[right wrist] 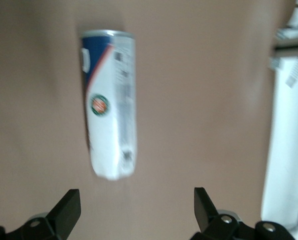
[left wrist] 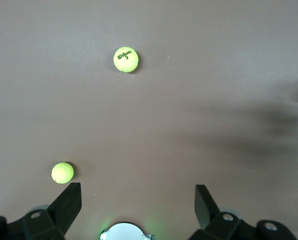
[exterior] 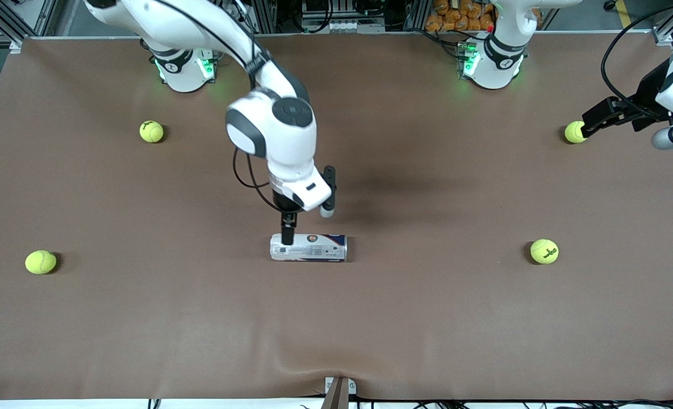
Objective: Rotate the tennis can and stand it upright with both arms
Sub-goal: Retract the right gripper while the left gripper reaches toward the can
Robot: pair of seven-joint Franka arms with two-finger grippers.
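Note:
The tennis can (exterior: 308,247) lies on its side in the middle of the brown table, white with a dark blue end and a round logo. In the right wrist view the tennis can (right wrist: 111,105) lies lengthwise, outside the fingers. My right gripper (exterior: 288,232) hangs well above the end of the can toward the right arm's end of the table; my right gripper (right wrist: 134,210) is open with only bare table between its fingers. My left gripper (exterior: 589,126) waits at the left arm's end of the table, beside a tennis ball. In its own wrist view my left gripper (left wrist: 138,205) is open and holds nothing.
Several yellow-green tennis balls lie about: one (exterior: 575,132) by the left gripper, one (exterior: 544,251) nearer the camera, one (exterior: 151,131) and another (exterior: 40,262) toward the right arm's end. The left wrist view shows two balls (left wrist: 126,59) (left wrist: 62,172).

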